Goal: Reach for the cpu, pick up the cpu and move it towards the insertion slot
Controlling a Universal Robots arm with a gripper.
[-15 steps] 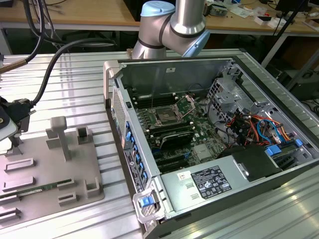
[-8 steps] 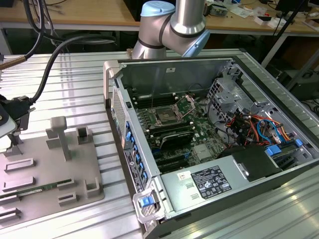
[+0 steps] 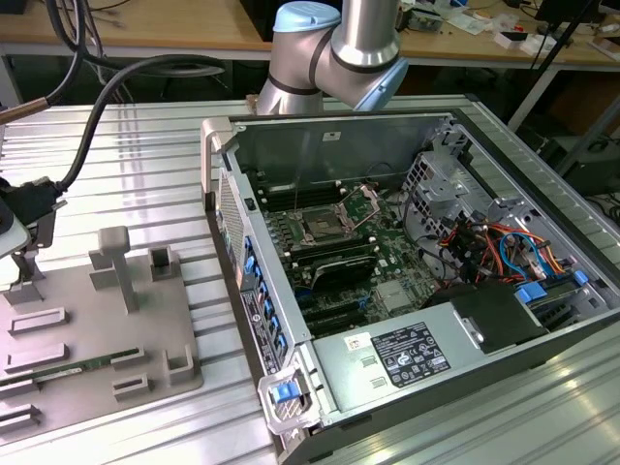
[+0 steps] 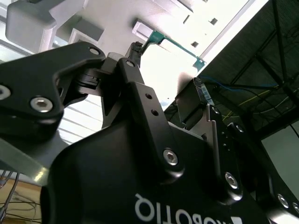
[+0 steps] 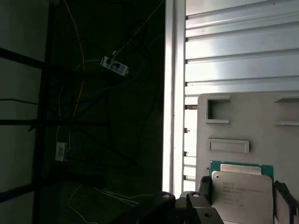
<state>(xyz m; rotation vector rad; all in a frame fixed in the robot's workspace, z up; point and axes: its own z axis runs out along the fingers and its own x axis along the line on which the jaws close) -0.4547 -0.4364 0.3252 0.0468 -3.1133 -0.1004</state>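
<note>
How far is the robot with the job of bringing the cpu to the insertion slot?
Done, it seems: the reach; the gripper is at the cpu. In hand: the pick-up; the cpu is gripped and held above the grey plate. Left: the move to the insertion slot inside the open computer case.

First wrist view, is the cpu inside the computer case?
No, the cpu is held in the gripper above the grey fixture plate, with no case walls around it.
</note>
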